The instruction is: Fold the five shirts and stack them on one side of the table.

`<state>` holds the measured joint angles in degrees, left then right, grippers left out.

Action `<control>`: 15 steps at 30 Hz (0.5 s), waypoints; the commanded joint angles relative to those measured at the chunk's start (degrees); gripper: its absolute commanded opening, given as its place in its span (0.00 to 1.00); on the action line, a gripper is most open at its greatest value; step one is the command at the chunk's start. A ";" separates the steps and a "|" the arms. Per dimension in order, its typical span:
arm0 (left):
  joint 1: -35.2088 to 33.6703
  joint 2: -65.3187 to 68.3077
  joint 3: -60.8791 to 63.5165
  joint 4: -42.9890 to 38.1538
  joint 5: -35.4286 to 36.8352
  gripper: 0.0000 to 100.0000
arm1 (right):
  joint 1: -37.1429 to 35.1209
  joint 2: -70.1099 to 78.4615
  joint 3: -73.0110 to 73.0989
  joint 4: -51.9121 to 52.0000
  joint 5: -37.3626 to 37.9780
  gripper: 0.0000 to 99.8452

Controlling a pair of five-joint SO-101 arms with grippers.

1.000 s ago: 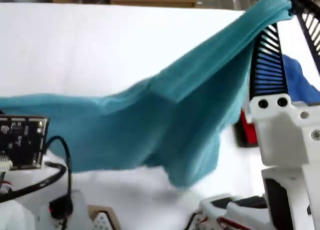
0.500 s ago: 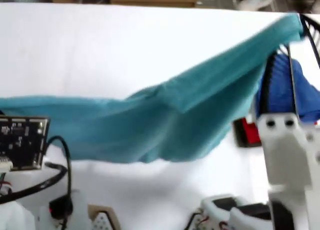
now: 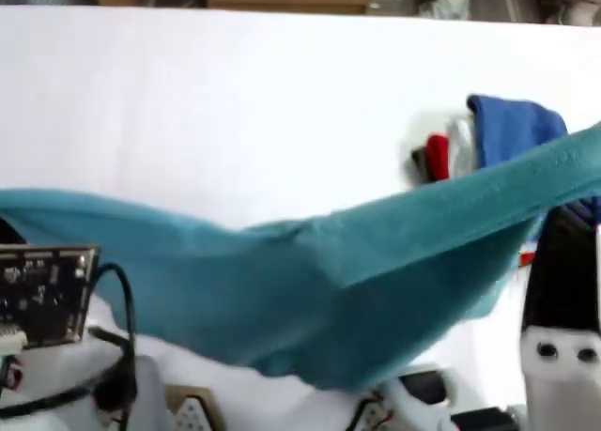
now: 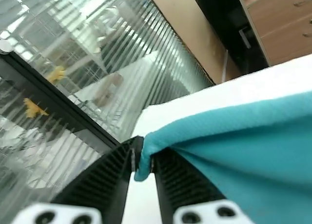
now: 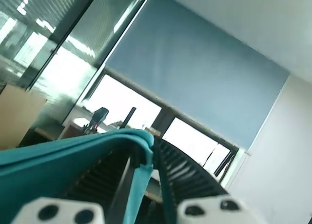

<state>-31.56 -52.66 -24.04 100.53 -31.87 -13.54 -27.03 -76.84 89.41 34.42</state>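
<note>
Now teal shirt [image 3: 357, 281] hangs (sagging) between left fingers [image 4: 112, 171], right fingers [image 5: 181, 171].

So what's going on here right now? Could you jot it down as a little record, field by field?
held item: teal shirt, stretched out over the white table
left claw: shut on one end of it
right claw: shut on the other end
lying on the table: blue shirt beside some red and white cloth
</note>
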 commanded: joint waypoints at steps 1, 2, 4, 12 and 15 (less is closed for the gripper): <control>2.99 4.57 4.26 -3.08 -0.09 0.02 | 0.22 4.35 5.63 -2.15 0.26 0.02; 3.69 5.89 5.32 -3.78 -0.09 0.02 | 0.22 5.32 6.95 -3.21 0.26 0.02; 5.54 8.53 6.81 -6.24 -0.09 0.02 | 0.22 7.52 9.49 -5.76 0.26 0.02; 12.31 24.18 7.43 -13.36 -0.53 0.02 | 0.22 19.21 19.69 -12.44 0.26 0.02; 14.59 31.30 7.08 -15.91 -0.53 0.02 | 0.40 23.96 22.51 -14.02 0.35 0.02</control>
<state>-18.90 -26.64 -16.57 87.60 -32.13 -13.54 -6.29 -56.09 77.54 34.42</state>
